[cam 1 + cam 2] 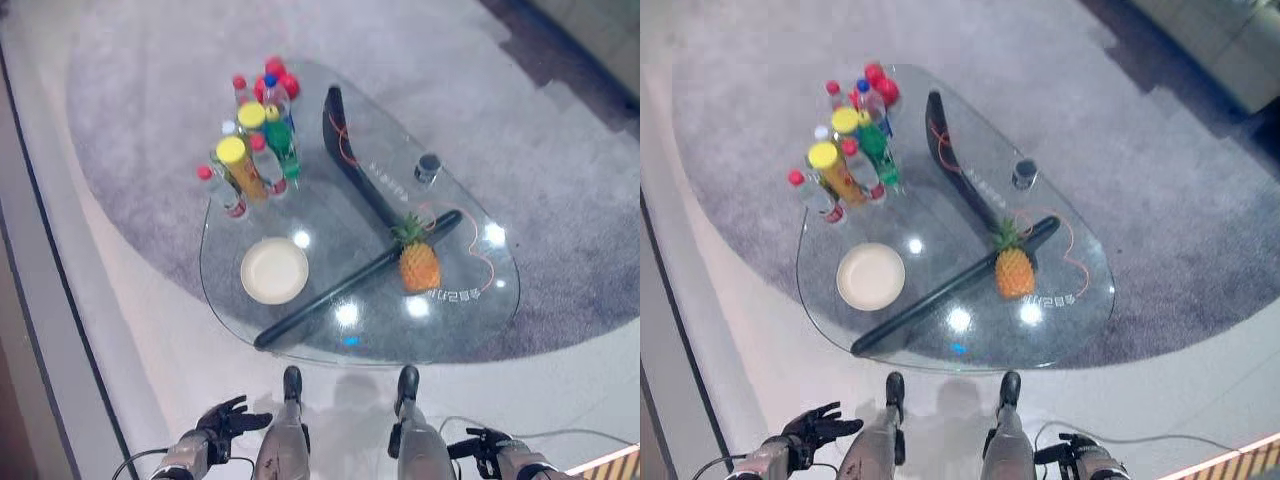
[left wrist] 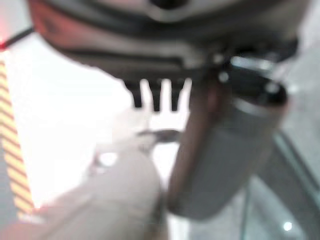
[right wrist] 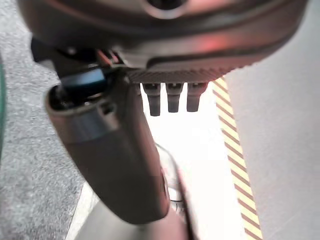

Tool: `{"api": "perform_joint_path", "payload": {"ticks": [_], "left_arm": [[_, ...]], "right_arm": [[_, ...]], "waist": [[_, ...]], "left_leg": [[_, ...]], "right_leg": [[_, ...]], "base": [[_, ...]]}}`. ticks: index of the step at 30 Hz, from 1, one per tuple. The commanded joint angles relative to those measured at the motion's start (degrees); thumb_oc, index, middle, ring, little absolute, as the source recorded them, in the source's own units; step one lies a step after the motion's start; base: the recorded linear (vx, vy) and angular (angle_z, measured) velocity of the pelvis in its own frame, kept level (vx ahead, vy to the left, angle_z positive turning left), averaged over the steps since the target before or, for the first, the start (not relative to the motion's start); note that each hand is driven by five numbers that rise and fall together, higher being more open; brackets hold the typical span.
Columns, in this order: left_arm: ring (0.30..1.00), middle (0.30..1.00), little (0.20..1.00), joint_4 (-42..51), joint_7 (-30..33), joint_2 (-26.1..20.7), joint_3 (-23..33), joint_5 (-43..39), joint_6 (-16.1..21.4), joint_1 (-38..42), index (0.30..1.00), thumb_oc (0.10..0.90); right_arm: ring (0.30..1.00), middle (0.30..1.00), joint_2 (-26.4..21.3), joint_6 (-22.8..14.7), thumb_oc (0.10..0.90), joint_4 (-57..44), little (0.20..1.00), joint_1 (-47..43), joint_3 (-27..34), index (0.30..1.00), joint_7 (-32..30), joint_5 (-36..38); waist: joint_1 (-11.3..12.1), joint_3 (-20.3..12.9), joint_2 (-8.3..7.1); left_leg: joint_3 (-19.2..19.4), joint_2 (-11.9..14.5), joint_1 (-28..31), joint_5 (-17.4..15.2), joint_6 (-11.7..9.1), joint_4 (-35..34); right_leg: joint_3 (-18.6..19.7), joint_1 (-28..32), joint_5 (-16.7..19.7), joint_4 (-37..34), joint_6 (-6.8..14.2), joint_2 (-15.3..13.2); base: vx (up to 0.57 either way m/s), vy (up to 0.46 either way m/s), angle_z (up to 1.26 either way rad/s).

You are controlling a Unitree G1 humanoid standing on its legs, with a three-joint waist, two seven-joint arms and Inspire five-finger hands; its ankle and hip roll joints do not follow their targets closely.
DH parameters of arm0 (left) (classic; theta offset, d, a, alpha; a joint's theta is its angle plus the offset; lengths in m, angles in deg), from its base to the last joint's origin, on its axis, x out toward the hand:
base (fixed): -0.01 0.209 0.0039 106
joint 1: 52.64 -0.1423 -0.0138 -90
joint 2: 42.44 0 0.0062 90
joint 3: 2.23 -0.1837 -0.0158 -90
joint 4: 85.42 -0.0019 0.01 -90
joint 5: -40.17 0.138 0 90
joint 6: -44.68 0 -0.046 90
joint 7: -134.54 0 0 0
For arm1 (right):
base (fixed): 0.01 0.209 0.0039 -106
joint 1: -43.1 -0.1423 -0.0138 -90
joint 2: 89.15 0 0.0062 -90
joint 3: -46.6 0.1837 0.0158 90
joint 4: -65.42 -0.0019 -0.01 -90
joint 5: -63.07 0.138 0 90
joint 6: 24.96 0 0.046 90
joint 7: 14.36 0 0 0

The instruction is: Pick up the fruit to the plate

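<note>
Glass table (image 1: 470,320): pineapple (image 1: 419,262) lying down on the right side, above the black bar (image 1: 350,285); white plate (image 1: 274,270) on the left, apart from it. Left hand (image 1: 225,420) and right hand (image 1: 487,447) low near table-top height, fingers relaxed, holding nothing.

Both arms hang low. The left hand (image 1: 228,420) has its fingers spread and relaxed, holding nothing. The right hand (image 1: 484,446) likewise hangs with fingers straight, nothing between them.
</note>
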Motion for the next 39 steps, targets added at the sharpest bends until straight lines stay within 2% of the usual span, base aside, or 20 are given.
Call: {"api": "perform_joint_path", "payload": {"ticks": [1,3,5,6,8,10,13,18,23,32,39], "left_arm": [[0.900,0.900,0.900,-3.08,-2.70,-0.98,-3.09,-4.71,-1.07,1.56,0.900,0.800],[0.900,0.900,0.900,-2.26,-3.78,-1.55,-3.45,-7.25,-1.58,2.66,0.900,0.800],[0.900,0.900,0.900,-1.46,-4.23,-2.15,-3.51,-9.45,-0.87,3.77,0.900,0.800],[0.900,0.900,0.900,-0.73,-3.81,-2.38,-3.61,-12.09,0.05,4.38,0.900,0.800],[0.900,0.900,0.900,0.67,-2.89,-2.66,-2.65,-15.95,1.45,5.52,0.900,0.800],[0.900,0.900,0.900,2.70,-0.65,-2.87,-1.34,-20.63,3.70,6.54,0.900,0.800],[0.900,0.900,0.900,4.88,1.51,-2.87,0.18,-23.66,5.99,7.58,0.900,0.800],[0.900,0.900,0.900,7.82,6.73,-3.33,3.73,-28.36,9.68,9.85,0.900,0.800],[0.900,0.900,0.900,8.64,10.63,-3.65,4.89,-28.97,12.93,11.25,0.900,0.800],[0.900,0.900,0.900,10.05,14.35,-4.56,4.79,-27.17,14.80,12.91,0.900,0.800],[0.900,0.900,0.900,10.30,13.73,-4.92,4.71,-26.74,15.07,12.84,0.900,0.800]], "right_arm": [[0.900,0.900,-4.81,0.55,0.800,0.09,0.900,-1.99,-0.76,0.900,-1.88,2.19],[0.900,0.900,-5.90,0.00,0.800,-0.93,0.900,-3.42,-0.81,0.900,-2.35,3.07],[0.900,0.900,-6.71,-2.39,0.800,-1.80,0.900,-4.52,-0.88,0.900,-3.81,4.46],[0.900,0.900,-7.02,-4.88,0.800,-2.87,0.900,-5.25,-0.83,0.900,-5.71,5.44],[0.900,0.900,-7.15,-6.52,0.800,-4.91,0.900,-6.71,-0.28,0.900,-8.39,6.69],[0.900,0.900,-6.94,-10.93,0.800,-7.12,0.900,-7.33,0.13,0.900,-12.31,7.17],[0.900,0.900,-6.22,-13.82,0.800,-9.90,0.900,-7.88,0.60,0.900,-16.99,7.98],[0.900,0.900,-5.76,-16.03,0.800,-12.65,0.900,-10.02,0.83,0.900,-21.98,7.62],[0.900,0.900,-5.89,-17.24,0.800,-13.07,0.900,-11.22,1.20,0.900,-22.68,8.03],[0.900,0.900,-6.53,-16.98,0.800,-14.29,0.900,-13.01,0.43,0.900,-22.38,9.36],[0.900,0.900,-7.04,-17.35,0.800,-13.98,0.900,-14.10,0.30,0.900,-21.89,9.66]], "waist": [[0.10,3.90,-1.22],[0.26,4.92,-1.40],[0.29,6.02,-1.46],[0.22,6.66,-1.51],[0.09,7.58,-1.70],[-0.12,7.98,-2.05],[-0.54,7.98,-2.34],[-1.13,7.98,-3.11],[-1.06,7.98,-3.69],[-0.75,7.98,-4.20],[-0.34,7.98,-4.27]], "left_leg": [[-1.77,-2.90,-4.09,-0.96,2.52,-1.39],[-2.01,-3.14,-5.99,-0.30,2.49,-1.39],[-2.26,-3.29,-8.15,-0.09,2.38,-0.37],[-2.43,-3.48,-9.60,-0.25,2.29,1.08],[-2.55,-3.73,-12.35,-0.72,2.16,3.67],[-2.89,-4.13,-15.99,-1.53,2.03,7.19],[-3.20,-4.45,-21.04,-2.59,1.89,11.90],[-3.46,-4.47,-26.84,-3.82,1.73,16.88],[-4.06,-4.30,-29.73,-5.25,1.78,20.51],[-5.51,-4.59,-35.23,-6.65,2.02,25.70],[-6.28,-4.52,-37.69,-7.52,2.22,28.16]], "right_leg": [[1.33,-4.80,-1.42,2.27,0.22,0.09],[1.46,-7.21,-1.29,3.18,0.30,0.05],[1.62,-9.50,-1.36,4.50,0.29,-0.11],[1.68,-10.71,-1.42,5.38,0.26,-0.25],[1.58,-12.91,-1.69,7.06,0.22,-0.58],[1.75,-15.90,-2.17,9.31,0.24,-1.01],[2.23,-20.29,-2.80,12.59,0.39,-1.64],[2.95,-25.82,-3.26,15.88,0.35,-1.52],[3.22,-28.67,-3.96,18.40,0.19,-1.38],[3.57,-33.76,-4.65,22.20,-0.08,-0.90],[3.61,-35.99,-4.94,24.09,-0.28,-1.24]], "base": [[-0.12,-0.012,0.03],[-0.13,-0.028,-0.03],[-0.13,-0.041,-0.01],[-0.12,-0.038,0.00],[-0.12,-0.041,0.03],[-0.11,-0.057,0.03],[-0.08,-0.054,0.06],[-0.04,-0.026,0.07],[-0.01,-0.015,0.03],[0.00,-0.020,0.03],[0.00,-0.010,0.04]]}}
